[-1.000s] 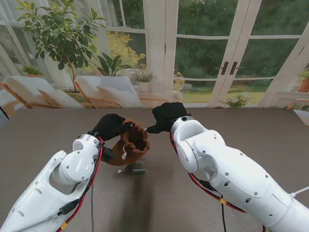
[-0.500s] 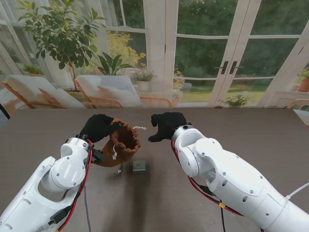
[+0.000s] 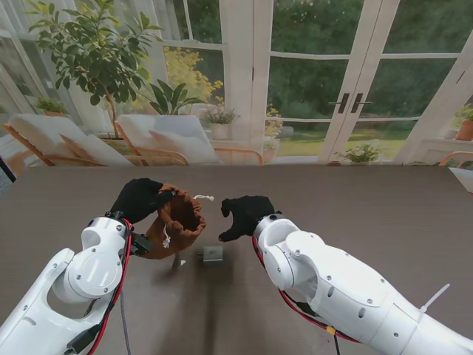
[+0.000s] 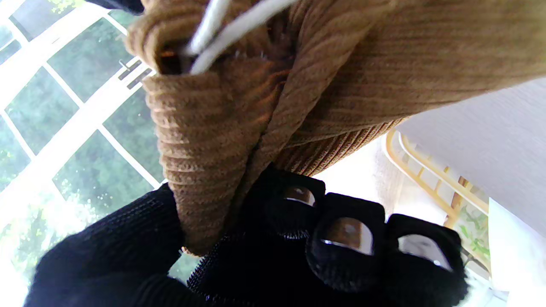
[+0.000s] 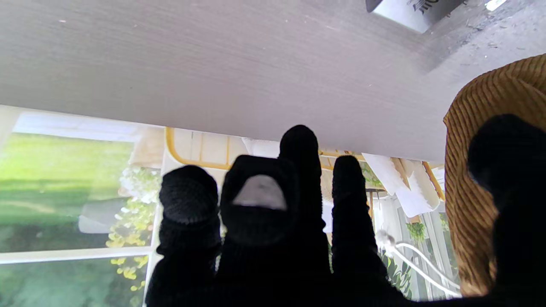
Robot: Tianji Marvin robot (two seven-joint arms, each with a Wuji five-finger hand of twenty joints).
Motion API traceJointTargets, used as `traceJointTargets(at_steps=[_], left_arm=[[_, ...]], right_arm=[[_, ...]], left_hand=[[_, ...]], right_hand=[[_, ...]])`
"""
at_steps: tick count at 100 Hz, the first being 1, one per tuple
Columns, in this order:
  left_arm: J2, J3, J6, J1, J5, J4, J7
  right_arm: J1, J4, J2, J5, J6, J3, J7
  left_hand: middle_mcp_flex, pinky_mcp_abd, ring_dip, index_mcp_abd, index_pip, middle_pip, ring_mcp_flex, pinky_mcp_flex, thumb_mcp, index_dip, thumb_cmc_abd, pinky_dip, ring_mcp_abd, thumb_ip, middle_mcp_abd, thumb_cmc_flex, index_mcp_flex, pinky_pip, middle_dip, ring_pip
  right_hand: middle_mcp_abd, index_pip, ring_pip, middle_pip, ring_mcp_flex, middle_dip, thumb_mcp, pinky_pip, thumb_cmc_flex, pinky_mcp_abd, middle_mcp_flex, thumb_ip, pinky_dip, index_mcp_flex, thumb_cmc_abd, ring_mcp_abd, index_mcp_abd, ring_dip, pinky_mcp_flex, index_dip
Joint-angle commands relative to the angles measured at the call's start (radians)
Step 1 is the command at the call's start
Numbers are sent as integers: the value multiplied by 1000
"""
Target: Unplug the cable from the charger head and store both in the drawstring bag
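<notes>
Charger head (image 3: 213, 254) lies on the table nearer me than the drawstring bag (image 3: 176, 222), pinched in my left hand (image 3: 137, 200); my empty, spread right hand (image 3: 242, 214) should descend squarely.

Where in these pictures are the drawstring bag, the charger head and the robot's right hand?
drawstring bag (image 3: 176, 222): stand view, brown side wall below the open mouth.
charger head (image 3: 213, 254): stand view, its top face.
right hand (image 3: 242, 214): stand view, back of the black glove.
</notes>
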Motion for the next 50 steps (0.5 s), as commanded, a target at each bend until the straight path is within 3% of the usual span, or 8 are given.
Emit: traceJointTargets(at_steps=[1,50], left_arm=[[-1,-6,1,9,0,-14,-14],[-1,-18,2,28,-10,-31,-16]], right_arm=[[-9,18,-14,5,2,-18,5],[10,137,-63,47,13,-128,-110]], left_hand=[[40,-24,-2,89,-8,1,45,35,11,6,14,1,-3,27,2,37,43,160,11,34],[41,-22,-1,88,-8,-2,45,34,9,5,14,8,-3,26,2,39,41,157,16,33]], right_hand=[[12,-12,5,27,18,22,3,-12,-6,21,-38,10,21,-49,-50,-33,-19,-2,438,-19],[6,-13,42,62,20,53,-55,12,75,3,-58,6,62,-60,-59,-64,-35,20,429,-21]])
